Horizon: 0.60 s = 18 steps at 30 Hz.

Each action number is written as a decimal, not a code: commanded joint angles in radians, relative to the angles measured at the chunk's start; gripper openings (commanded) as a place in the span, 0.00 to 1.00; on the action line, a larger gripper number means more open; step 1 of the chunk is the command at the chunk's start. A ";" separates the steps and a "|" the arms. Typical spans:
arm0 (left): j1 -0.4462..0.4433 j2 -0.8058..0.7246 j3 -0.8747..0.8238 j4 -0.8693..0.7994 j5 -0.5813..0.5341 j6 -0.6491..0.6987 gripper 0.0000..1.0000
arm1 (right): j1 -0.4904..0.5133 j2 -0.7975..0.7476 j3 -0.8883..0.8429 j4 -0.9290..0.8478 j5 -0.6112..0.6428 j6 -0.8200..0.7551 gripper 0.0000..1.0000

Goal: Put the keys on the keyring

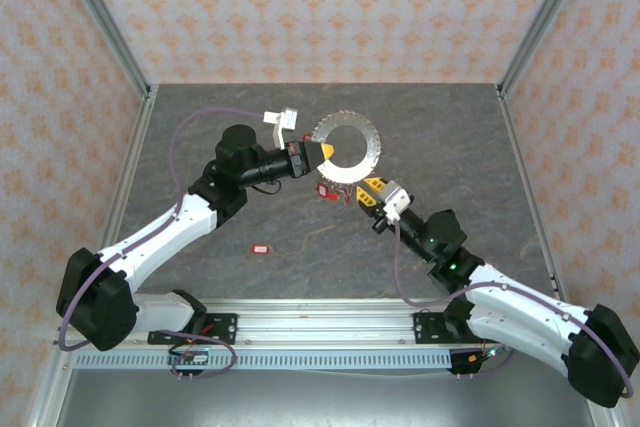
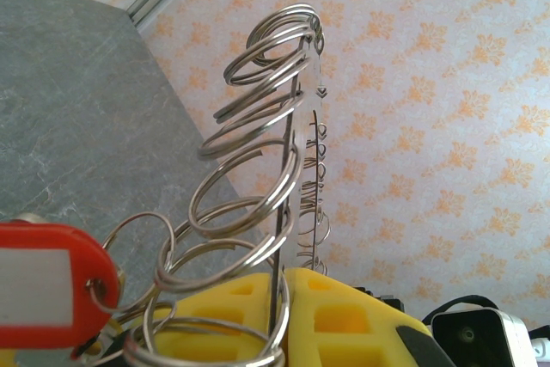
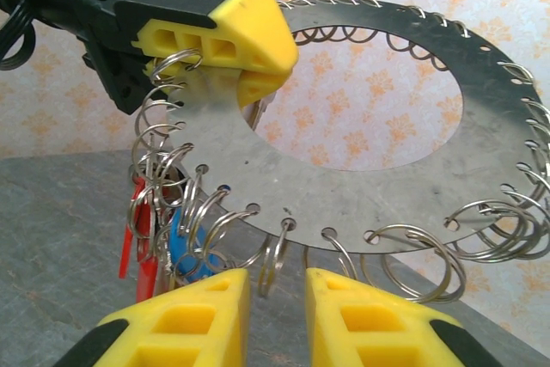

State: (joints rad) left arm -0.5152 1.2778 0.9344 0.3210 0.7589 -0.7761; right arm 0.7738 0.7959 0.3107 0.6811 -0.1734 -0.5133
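1. At the left of the top view, a key with a red tag (image 1: 262,248) lies alone on the grey worktop (image 1: 200,137), well apart from the keyring and nearer the arm bases.
2. The left gripper (image 1: 323,152) is closed on the keyring (image 1: 347,146). Its yellow fingers clamp the flat metal band from both faces at the ring's left side.
3. The keyring is a broad, flat metal band with a large round opening. Holes run along its outer edge, and split rings (image 3: 159,169) hang from them all the way round.
4. In the right wrist view, red tags (image 3: 142,242) and a blue tag (image 3: 179,247) dangle from the split rings just below the left gripper's hold.
5. The right gripper (image 1: 366,188) sits just beside the keyring's near-right edge, pointing up at it. Its yellow fingers stand a narrow gap apart. One split ring hangs down to the mouth of that gap, and it cannot be told whether the ring is pinched.
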 commanded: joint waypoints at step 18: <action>-0.001 -0.041 0.034 0.046 -0.001 0.008 0.00 | 0.010 0.082 0.052 0.103 0.018 0.009 0.14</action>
State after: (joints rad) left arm -0.5152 1.2778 0.9344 0.3210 0.7586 -0.7761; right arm 0.7746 0.8799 0.3370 0.7349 -0.1558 -0.5129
